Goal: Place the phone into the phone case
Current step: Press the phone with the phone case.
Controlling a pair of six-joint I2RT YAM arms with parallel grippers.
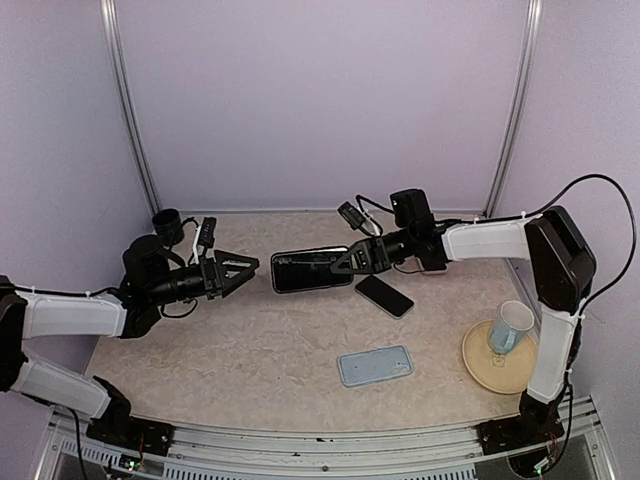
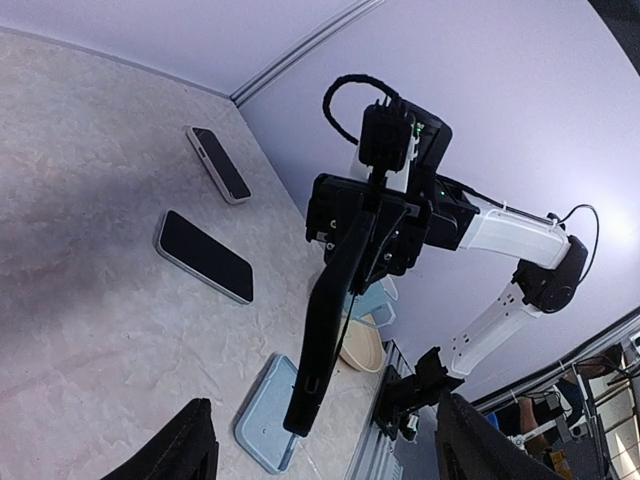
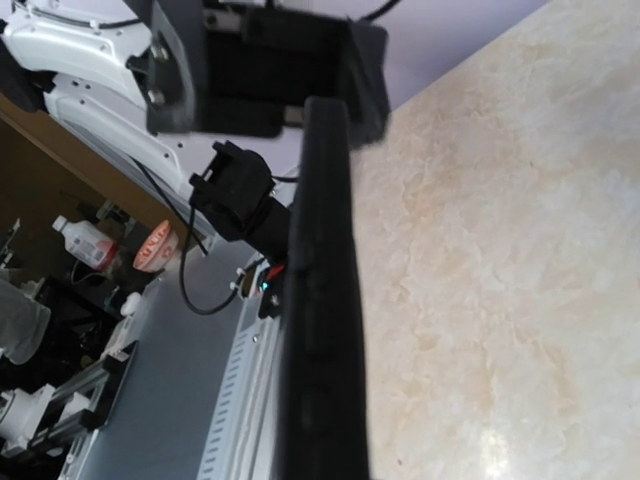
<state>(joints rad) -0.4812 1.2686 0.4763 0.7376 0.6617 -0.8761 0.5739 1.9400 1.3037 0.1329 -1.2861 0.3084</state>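
Top external: beige marbled tabletop (image 1: pixel 250 365), lilac walls (image 1: pixel 320 100); right jaws clamp black phone (image 1: pixel 311 270), left jaws spread empty.

We identify two arms of matching build. The left arm (image 1: pixel 70 315) and the right arm (image 1: pixel 490 240) each have white moulded link covers set between black joint housings. A thin black cable (image 1: pixel 600 177) arcs outboard of the right arm's elbow housing. The left gripper (image 1: pixel 250 270) and the right gripper (image 1: pixel 338 268) are black, with triangular, open-webbed jaws. A black camera block (image 2: pixel 385 135) sits on the right wrist.
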